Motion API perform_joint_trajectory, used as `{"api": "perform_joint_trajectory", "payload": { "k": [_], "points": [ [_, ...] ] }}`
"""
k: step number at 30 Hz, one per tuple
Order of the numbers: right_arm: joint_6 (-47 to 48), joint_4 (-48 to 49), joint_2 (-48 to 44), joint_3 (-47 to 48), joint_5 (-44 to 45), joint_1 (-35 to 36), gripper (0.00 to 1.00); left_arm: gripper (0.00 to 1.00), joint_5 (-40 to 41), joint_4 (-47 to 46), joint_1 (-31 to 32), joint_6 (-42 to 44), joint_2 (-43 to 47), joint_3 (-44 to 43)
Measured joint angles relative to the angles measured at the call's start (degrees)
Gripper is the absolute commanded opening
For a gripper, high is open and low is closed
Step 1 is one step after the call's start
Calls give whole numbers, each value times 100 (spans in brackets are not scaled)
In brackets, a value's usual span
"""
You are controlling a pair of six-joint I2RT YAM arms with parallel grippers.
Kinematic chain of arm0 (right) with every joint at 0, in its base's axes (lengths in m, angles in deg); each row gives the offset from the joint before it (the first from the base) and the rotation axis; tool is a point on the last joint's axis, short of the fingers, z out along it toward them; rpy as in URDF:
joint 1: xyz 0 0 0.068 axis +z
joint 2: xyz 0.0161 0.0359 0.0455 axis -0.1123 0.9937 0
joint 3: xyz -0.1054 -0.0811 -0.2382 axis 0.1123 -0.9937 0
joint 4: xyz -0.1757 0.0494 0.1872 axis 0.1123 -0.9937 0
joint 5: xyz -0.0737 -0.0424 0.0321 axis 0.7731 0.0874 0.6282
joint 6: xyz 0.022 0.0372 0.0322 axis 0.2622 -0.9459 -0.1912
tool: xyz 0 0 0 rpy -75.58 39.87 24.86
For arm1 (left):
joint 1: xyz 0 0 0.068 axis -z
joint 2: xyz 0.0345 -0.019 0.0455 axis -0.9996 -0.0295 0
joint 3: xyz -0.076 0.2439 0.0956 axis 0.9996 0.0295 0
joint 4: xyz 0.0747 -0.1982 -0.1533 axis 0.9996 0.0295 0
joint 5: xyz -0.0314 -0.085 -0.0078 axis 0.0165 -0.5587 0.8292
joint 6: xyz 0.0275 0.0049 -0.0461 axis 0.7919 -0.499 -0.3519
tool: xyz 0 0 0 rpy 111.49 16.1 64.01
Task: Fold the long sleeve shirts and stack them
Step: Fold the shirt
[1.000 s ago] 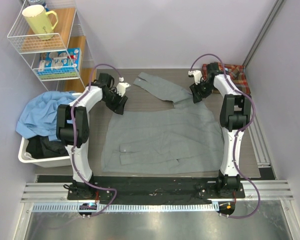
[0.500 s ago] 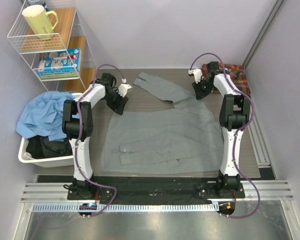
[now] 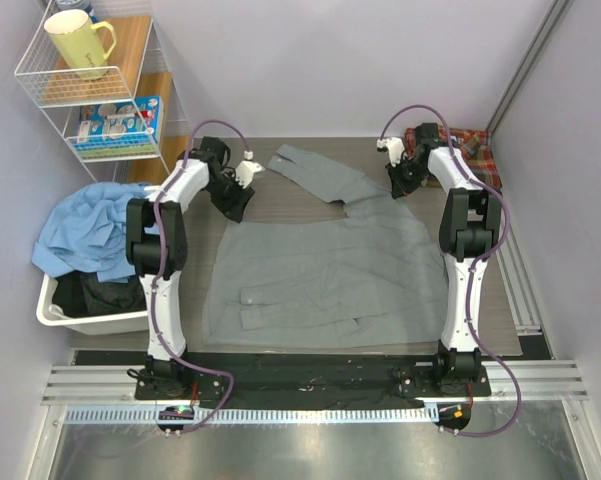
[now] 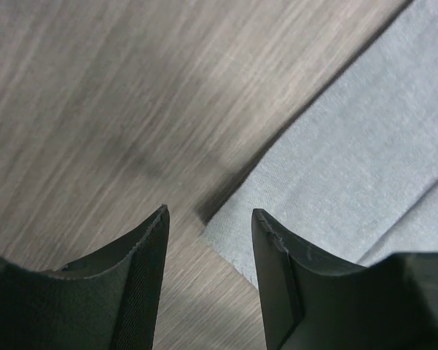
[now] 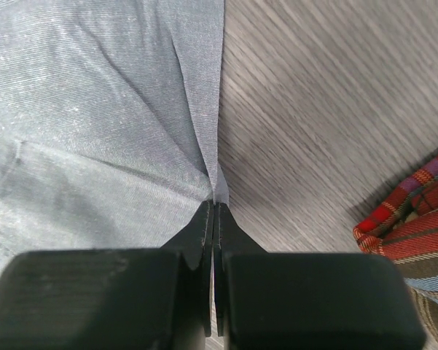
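The grey long sleeve shirt lies spread flat in the middle of the table, one sleeve reaching toward the back. The plaid shirt lies folded at the back right corner, and its edge shows in the right wrist view. My left gripper hovers open at the grey shirt's back left corner. That corner lies between its fingertips, not pinched. My right gripper is shut on a raised fold of the grey shirt's back right edge.
A white bin with blue cloth heaped in it stands left of the table. Behind it is a wire shelf with a yellow mug. Metal rails run along the right side.
My right gripper has closed on the grey shirt's edge. My left gripper has drifted a little toward the back left and stayed open.
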Motion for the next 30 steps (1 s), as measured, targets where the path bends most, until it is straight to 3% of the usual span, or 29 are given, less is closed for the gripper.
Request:
{"api": "perform_joint_trajectory", "payload": {
  "k": [11, 17, 22, 25, 30],
  "points": [
    [-138, -223, 0, 282, -452, -131, 1, 42, -42, 369, -9, 328, -118, 28],
    [-155, -345, 0, 452, -564, -203, 1, 30, -42, 466, -15, 476, -313, -42],
    [-188, -422, 0, 553, -573, -212, 1, 15, -48, 531, -35, 579, -332, -120],
    [-251, -472, 2, 708, -577, -212, 1, 1, -57, 584, -48, 575, -341, -199],
    [-409, -490, 4, 1067, -654, -214, 1, 0, -164, 682, -79, 573, -339, -317]
  ]
}}
